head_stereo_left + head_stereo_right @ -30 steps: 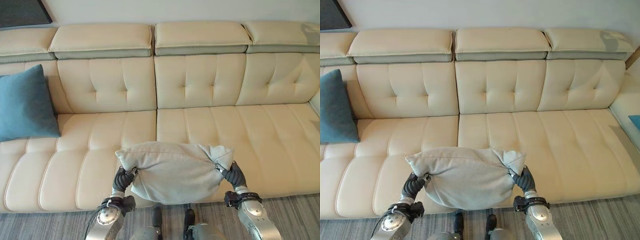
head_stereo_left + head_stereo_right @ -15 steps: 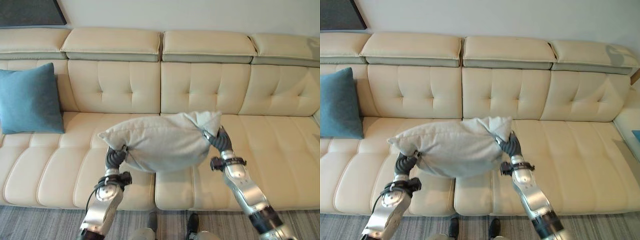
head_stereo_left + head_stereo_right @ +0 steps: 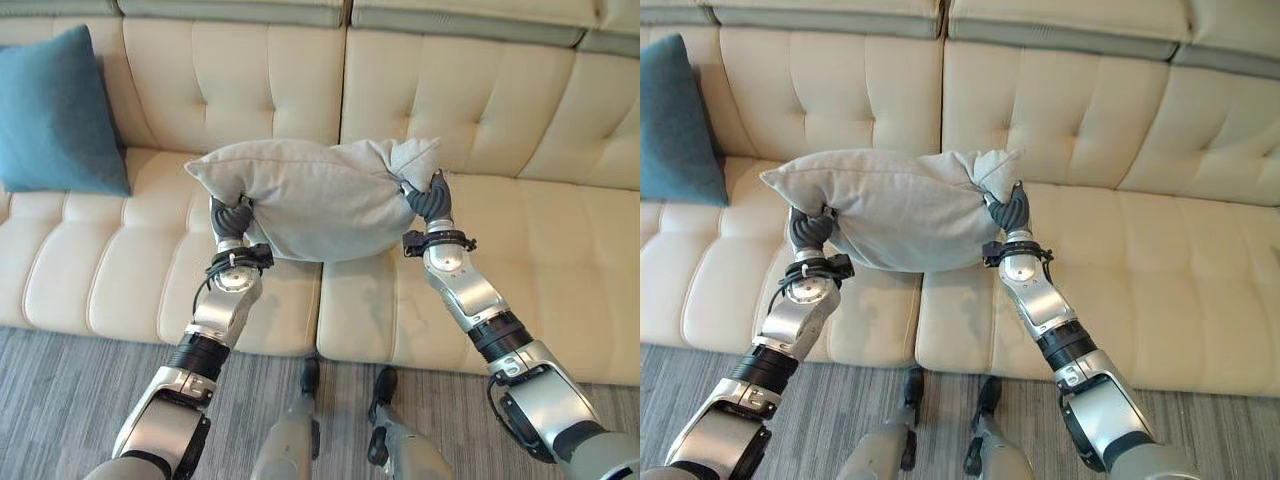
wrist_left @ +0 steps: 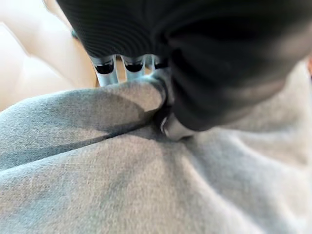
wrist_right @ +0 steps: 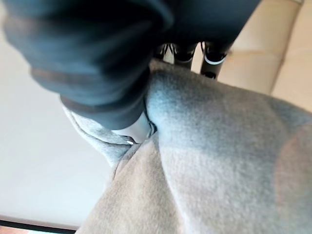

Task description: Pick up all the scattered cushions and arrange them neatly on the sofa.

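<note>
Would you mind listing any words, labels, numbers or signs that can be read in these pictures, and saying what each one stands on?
There are none to read. The grey cushion, pinched at its ends by the left hand and the right hand, is plain cloth in the head and wrist views alike. The teal cushion and the cream sofa carry no tag, print or sign that shows.

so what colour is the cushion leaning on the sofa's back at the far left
Teal blue: the upright cushion shows best in the left eye view.
</note>
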Motion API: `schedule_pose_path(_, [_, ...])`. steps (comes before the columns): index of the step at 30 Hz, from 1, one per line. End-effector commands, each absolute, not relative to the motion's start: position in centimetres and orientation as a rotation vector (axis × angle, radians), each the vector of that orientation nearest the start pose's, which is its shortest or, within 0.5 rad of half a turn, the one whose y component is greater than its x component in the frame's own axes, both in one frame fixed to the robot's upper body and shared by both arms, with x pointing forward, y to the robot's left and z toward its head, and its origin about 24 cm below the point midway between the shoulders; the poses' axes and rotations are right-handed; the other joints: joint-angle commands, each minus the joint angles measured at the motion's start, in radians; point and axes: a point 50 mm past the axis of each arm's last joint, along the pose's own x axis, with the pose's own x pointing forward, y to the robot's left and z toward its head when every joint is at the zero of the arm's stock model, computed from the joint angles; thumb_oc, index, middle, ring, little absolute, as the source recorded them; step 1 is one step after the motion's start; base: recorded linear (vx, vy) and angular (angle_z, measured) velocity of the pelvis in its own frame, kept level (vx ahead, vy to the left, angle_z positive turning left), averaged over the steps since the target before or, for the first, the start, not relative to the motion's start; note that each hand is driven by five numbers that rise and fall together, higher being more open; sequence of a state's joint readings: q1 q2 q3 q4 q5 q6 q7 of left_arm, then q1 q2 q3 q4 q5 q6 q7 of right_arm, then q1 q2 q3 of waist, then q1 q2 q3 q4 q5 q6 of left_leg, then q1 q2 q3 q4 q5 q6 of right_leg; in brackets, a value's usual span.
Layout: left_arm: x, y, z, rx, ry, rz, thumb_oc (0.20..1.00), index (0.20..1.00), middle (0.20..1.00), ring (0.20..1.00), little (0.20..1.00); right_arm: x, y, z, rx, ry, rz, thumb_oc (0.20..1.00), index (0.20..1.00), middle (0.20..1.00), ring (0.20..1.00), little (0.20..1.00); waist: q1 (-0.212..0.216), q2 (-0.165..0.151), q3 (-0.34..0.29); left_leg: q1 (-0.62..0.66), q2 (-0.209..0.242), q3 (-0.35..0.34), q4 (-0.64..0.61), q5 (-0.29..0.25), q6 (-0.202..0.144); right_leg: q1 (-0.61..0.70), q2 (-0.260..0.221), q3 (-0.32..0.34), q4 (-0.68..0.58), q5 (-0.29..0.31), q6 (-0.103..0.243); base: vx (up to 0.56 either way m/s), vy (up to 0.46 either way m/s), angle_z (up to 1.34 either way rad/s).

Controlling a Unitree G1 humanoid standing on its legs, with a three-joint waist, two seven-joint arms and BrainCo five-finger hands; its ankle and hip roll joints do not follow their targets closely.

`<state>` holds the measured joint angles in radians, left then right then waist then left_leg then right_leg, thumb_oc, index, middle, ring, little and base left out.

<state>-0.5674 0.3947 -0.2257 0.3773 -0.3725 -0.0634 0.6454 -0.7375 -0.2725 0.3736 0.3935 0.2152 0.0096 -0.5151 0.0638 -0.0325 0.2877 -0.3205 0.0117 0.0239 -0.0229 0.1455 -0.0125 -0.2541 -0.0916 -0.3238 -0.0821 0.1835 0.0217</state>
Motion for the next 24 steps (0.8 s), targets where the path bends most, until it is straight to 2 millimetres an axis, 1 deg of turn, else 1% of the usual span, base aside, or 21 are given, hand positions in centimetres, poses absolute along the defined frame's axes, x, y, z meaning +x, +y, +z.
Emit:
schedule_pose_path(1, [37.2, 16.1, 20.7, 0.082, -0.487, 0.353, 0.2, 0.2, 0.2, 0.2, 0.2, 36.1, -5.4, 22.7, -0.172, -0.564, 0.014, 0.2, 0.2, 0.2, 0.2, 0.2, 0.015, -0.03, 0.015, 0.002, -0.031, 0.043, 0.102, -0.161, 0.002, 0.032, -0.055, 0.042, 0.1, -0.179, 0.089, 0.02, 0.054, 0.06])
schedule_pose_path(2, [37.8, 15.9, 20.7, 0.111, -0.467, 0.352, 0.2, 0.2, 0.2, 0.2, 0.2, 36.6, -5.1, 22.3, -0.209, -0.54, 0.01, 0.2, 0.2, 0.2, 0.2, 0.2, 0.013, -0.03, 0.025, -0.004, -0.029, 0.047, 0.102, -0.161, -0.001, 0.024, -0.055, 0.041, 0.101, -0.176, 0.091, 0.01, 0.046, 0.05])
schedule_pose_path(5, [38.9, 16.1, 21.6, 0.154, -0.452, 0.368, 0.2, 0.2, 0.2, 0.2, 0.2, 37.4, -5.0, 22.5, -0.25, -0.519, -0.007, 0.2, 0.2, 0.2, 0.2, 0.2, 0.008, -0.034, 0.032, -0.027, -0.031, 0.048, 0.102, -0.153, -0.002, 0.004, -0.053, 0.042, 0.098, -0.166, 0.093, 0.0, 0.025, 0.06])
schedule_pose_path(6, [40.2, 16.7, 23.1, 0.237, -0.431, 0.403, 0.426, 0.426, 0.426, 0.426, 0.426, 38.7, -5.4, 22.5, -0.368, -0.49, -0.052, 0.2, 0.2, 0.2, 0.2, 0.2, 0.001, -0.042, 0.039, -0.047, -0.03, 0.052, 0.103, -0.147, -0.004, -0.015, -0.051, 0.046, 0.097, -0.155, 0.097, -0.01, 0.036, 0.04])
schedule_pose_path(7, [40.6, 16.8, 24.4, 0.263, -0.442, 0.414, 0.661, 0.661, 0.661, 0.661, 0.661, 39.3, -5.7, 23.2, -0.4, -0.487, -0.076, 0.42, 0.42, 0.42, 0.42, 0.42, -0.002, -0.043, 0.04, -0.056, -0.03, 0.054, 0.103, -0.143, -0.005, -0.026, -0.05, 0.048, 0.095, -0.149, 0.099, -0.01, 0.034, 0.04])
schedule_pose_path(8, [40.8, 17.0, 25.8, 0.298, -0.469, 0.427, 1.0, 1.0, 1.0, 1.0, 1.0, 39.8, -6.2, 24.0, -0.433, -0.488, -0.101, 1.0, 1.0, 1.0, 1.0, 1.0, -0.004, -0.047, 0.044, -0.065, -0.029, 0.054, 0.103, -0.14, -0.005, -0.035, -0.049, 0.049, 0.095, -0.145, 0.101, 0.0, 0.032, 0.03])
schedule_pose_path(9, [41.1, 17.1, 26.5, 0.326, -0.468, 0.434, 1.0, 1.0, 1.0, 1.0, 1.0, 40.3, -6.7, 24.3, -0.475, -0.479, -0.122, 1.0, 1.0, 1.0, 1.0, 1.0, -0.007, -0.049, 0.044, -0.069, -0.029, 0.056, 0.102, -0.137, -0.006, -0.039, -0.049, 0.051, 0.092, -0.14, 0.103, 0.0, 0.0, 0.0])
schedule_pose_path(10, [41.3, 17.4, 27.5, 0.356, -0.464, 0.436, 1.0, 1.0, 1.0, 1.0, 1.0, 40.7, -7.2, 25.3, -0.481, -0.476, -0.15, 1.0, 1.0, 1.0, 1.0, 1.0, -0.01, -0.049, 0.044, -0.076, -0.028, 0.056, 0.1, -0.134, -0.006, -0.043, -0.048, 0.054, 0.088, -0.135, 0.105, 0.0, 0.0, 0.0])
schedule_pose_path(11, [41.3, 17.4, 27.7, 0.356, -0.468, 0.435, 1.0, 1.0, 1.0, 1.0, 1.0, 40.7, -7.3, 25.5, -0.479, -0.479, -0.151, 1.0, 1.0, 1.0, 1.0, 1.0, -0.009, -0.051, 0.047, -0.077, -0.028, 0.056, 0.1, -0.133, -0.006, -0.044, -0.047, 0.054, 0.087, -0.134, 0.105, 0.0, 0.0, 0.0])
schedule_pose_path(12, [41.5, 18.0, 29.4, 0.374, -0.476, 0.451, 1.0, 1.0, 1.0, 1.0, 1.0, 41.4, -8.2, 26.1, -0.507, -0.445, -0.185, 1.0, 1.0, 1.0, 1.0, 1.0, -0.013, -0.052, 0.046, -0.08, -0.028, 0.057, 0.092, -0.125, -0.007, -0.05, -0.045, 0.056, 0.08, -0.125, 0.111, 0.0, 0.0, 0.0])
schedule_pose_path(13, [41.5, 18.2, 30.2, 0.388, -0.475, 0.449, 1.0, 1.0, 1.0, 1.0, 1.0, 41.8, -9.0, 26.4, -0.529, -0.421, -0.206, 1.0, 1.0, 1.0, 1.0, 1.0, -0.014, -0.052, 0.042, -0.078, -0.029, 0.058, 0.086, -0.122, -0.008, -0.049, -0.045, 0.056, 0.075, -0.121, 0.113, 0.0, 0.0, 0.0])
schedule_pose_path(14, [41.4, 18.6, 31.4, 0.372, -0.493, 0.444, 1.0, 1.0, 1.0, 1.0, 1.0, 42.1, -10.1, 27.3, -0.55, -0.407, -0.227, 1.0, 1.0, 1.0, 1.0, 1.0, -0.015, -0.052, 0.039, -0.077, -0.029, 0.058, 0.08, -0.12, -0.01, -0.049, -0.044, 0.059, 0.07, -0.115, 0.117, 0.0, 0.0, 0.0])
schedule_pose_path(16, [41.3, 19.8, 32.5, 0.357, -0.486, 0.448, 1.0, 1.0, 1.0, 1.0, 1.0, 42.5, -12.1, 28.5, -0.602, -0.374, -0.26, 1.0, 1.0, 1.0, 1.0, 1.0, -0.013, -0.054, 0.034, -0.069, -0.029, 0.059, 0.072, -0.119, -0.01, -0.044, -0.042, 0.061, 0.06, -0.113, 0.12, 0.0, 0.0, 0.0])
schedule_pose_path(17, [41.1, 20.5, 33.1, 0.294, -0.488, 0.442, 1.0, 1.0, 1.0, 1.0, 1.0, 42.6, -13.7, 29.4, -0.609, -0.352, -0.29, 1.0, 1.0, 1.0, 1.0, 1.0, -0.011, -0.054, 0.031, -0.064, -0.029, 0.057, 0.07, -0.119, -0.011, -0.039, -0.041, 0.063, 0.055, -0.112, 0.121, 0.0, 0.0, 0.0])
schedule_pose_path(18, [41.1, 21.1, 33.2, 0.235, -0.479, 0.433, 1.0, 1.0, 1.0, 1.0, 1.0, 42.7, -14.5, 29.9, -0.585, -0.339, -0.306, 1.0, 1.0, 1.0, 1.0, 1.0, -0.011, -0.054, 0.029, -0.058, -0.029, 0.057, 0.066, -0.121, -0.012, -0.033, -0.04, 0.066, 0.051, -0.113, 0.122, 0.0, 0.0, 0.0])
schedule_pose_path(19, [41.1, 21.1, 33.3, 0.234, -0.479, 0.432, 1.0, 1.0, 1.0, 1.0, 1.0, 42.7, -14.5, 29.9, -0.585, -0.34, -0.305, 1.0, 1.0, 1.0, 1.0, 1.0, -0.011, -0.054, 0.031, -0.056, -0.029, 0.057, 0.065, -0.121, -0.012, -0.031, -0.04, 0.066, 0.05, -0.113, 0.122, 0.0, 0.0, 0.0])
schedule_pose_path(20, [41.1, 22.4, 32.7, 0.013, -0.439, 0.443, 1.0, 1.0, 1.0, 1.0, 1.0, 42.5, -16.9, 30.6, -0.462, -0.31, -0.366, 1.0, 1.0, 1.0, 1.0, 1.0, -0.009, -0.052, 0.028, -0.036, -0.028, 0.057, 0.057, -0.123, -0.013, -0.015, -0.038, 0.07, 0.043, -0.115, 0.122, 0.0, 0.0, 0.0])
schedule_pose_path(21, [41.0, 23.1, 32.3, -0.138, -0.429, 0.442, 1.0, 1.0, 1.0, 1.0, 1.0, 42.3, -17.9, 30.8, -0.323, -0.311, -0.398, 1.0, 1.0, 1.0, 1.0, 1.0, -0.009, -0.05, 0.025, -0.022, -0.028, 0.058, 0.053, -0.127, -0.015, -0.007, -0.036, 0.071, 0.043, -0.119, 0.124, 0.04, 0.006, 0.01])
schedule_pose_path(22, [40.8, 24.1, 31.8, -0.229, -0.411, 0.469, 1.0, 1.0, 1.0, 1.0, 1.0, 42.2, -18.3, 30.7, -0.206, -0.314, -0.417, 1.0, 1.0, 1.0, 1.0, 1.0, -0.012, -0.047, 0.021, -0.012, -0.027, 0.06, 0.048, -0.129, -0.015, -0.001, -0.035, 0.074, 0.042, -0.121, 0.124, 0.0, 0.0, 0.0])
schedule_pose_path(23, [40.7, 24.4, 31.9, -0.276, -0.421, 0.474, 1.0, 1.0, 1.0, 1.0, 1.0, 42.1, -18.8, 30.4, -0.128, -0.318, -0.432, 1.0, 1.0, 1.0, 1.0, 1.0, -0.014, -0.044, 0.016, -0.01, -0.03, 0.058, 0.044, -0.127, -0.014, -0.001, -0.035, 0.074, 0.039, -0.119, 0.123, 0.03, 0.011, -0.03])
schedule_pose_path(24, [40.5, 24.7, 31.8, -0.334, -0.438, 0.463, 1.0, 1.0, 1.0, 1.0, 1.0, 41.9, -18.6, 30.1, -0.039, -0.336, -0.42, 1.0, 1.0, 1.0, 1.0, 1.0, -0.014, -0.039, 0.014, 0.004, -0.027, 0.057, 0.04, -0.134, -0.014, 0.007, -0.033, 0.077, 0.04, -0.126, 0.122, 0.01, 0.007, -0.06])
